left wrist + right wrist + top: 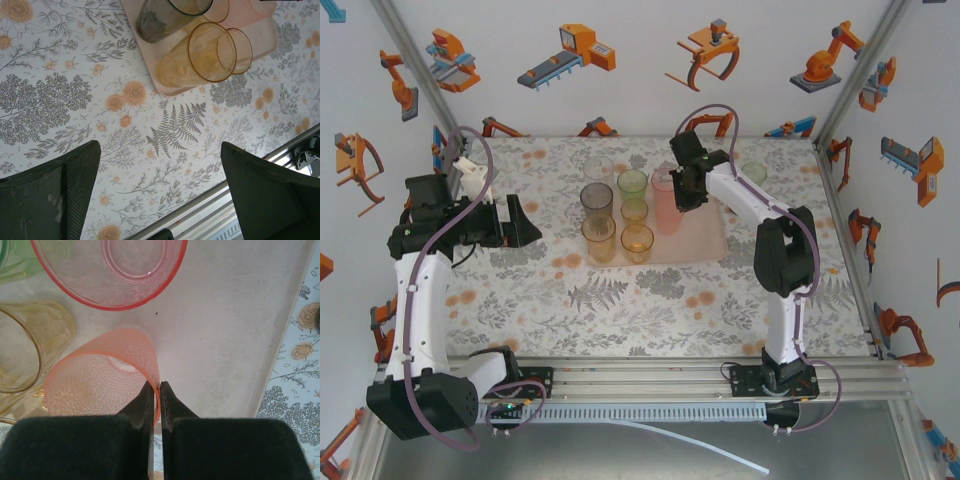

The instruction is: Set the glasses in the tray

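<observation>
**Right end effector pinches a pink tumbler at the tray; left end effector hangs wide open**

Seen from above, a pale pink tray lies in the middle of a floral-patterned surface. Several of the glasses stand on the tray's left half: a smoky grey tumbler, a green tumbler, a small amber tumbler, a tall yellow tumbler and an orange tumbler. A clear tumbler stands at the tray's far left corner, and it is hard to tell whether it is on the tray or just off it. A second green tumbler stands off the tray, on the surface at the far right, behind the right arm.

The right end effector is over the far middle of the tray, closed on a pebbled pink tumbler. In the right wrist view its two dark fingers are almost together, with the tumbler's thin wall pinched between them, one finger inside the rim and one outside. Whether the tumbler's base touches the tray cannot be told. Just beyond it is the rim of a wider pink glass.

The left end effector hovers over the surface to the left of the tray, apart from it. Its jaws are spread wide and hold nothing. The left wrist view looks down on the tray's near left corner
</observation>
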Motion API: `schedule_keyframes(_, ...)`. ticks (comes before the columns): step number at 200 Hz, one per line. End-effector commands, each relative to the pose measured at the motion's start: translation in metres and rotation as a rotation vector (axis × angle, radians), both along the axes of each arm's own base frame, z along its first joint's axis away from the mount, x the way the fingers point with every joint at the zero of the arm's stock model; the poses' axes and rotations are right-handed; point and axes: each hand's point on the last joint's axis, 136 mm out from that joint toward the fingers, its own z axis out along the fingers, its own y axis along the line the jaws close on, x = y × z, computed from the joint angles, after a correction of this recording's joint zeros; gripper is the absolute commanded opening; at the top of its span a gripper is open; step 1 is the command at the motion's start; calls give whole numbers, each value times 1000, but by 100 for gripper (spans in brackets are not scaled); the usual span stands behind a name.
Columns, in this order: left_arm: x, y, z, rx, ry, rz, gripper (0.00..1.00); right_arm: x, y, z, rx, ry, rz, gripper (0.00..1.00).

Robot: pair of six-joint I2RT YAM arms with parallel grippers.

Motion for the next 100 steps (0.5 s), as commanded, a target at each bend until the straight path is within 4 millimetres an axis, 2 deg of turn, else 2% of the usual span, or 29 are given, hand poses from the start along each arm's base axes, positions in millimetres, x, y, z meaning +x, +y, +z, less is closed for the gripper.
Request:
schedule_keyframes(1, -3, -2, 5, -8, -26, -8, 97, 7, 0, 5, -5, -20, 3, 9)
schedule_keyframes(49, -3, -2, 7, -6, -30, -8, 97, 8, 0, 4, -6, -23, 1, 13)
schedule_keyframes(100, -4, -1, 11, -5, -37, -4, 97, 8, 1, 6, 6, -32, 3, 24)
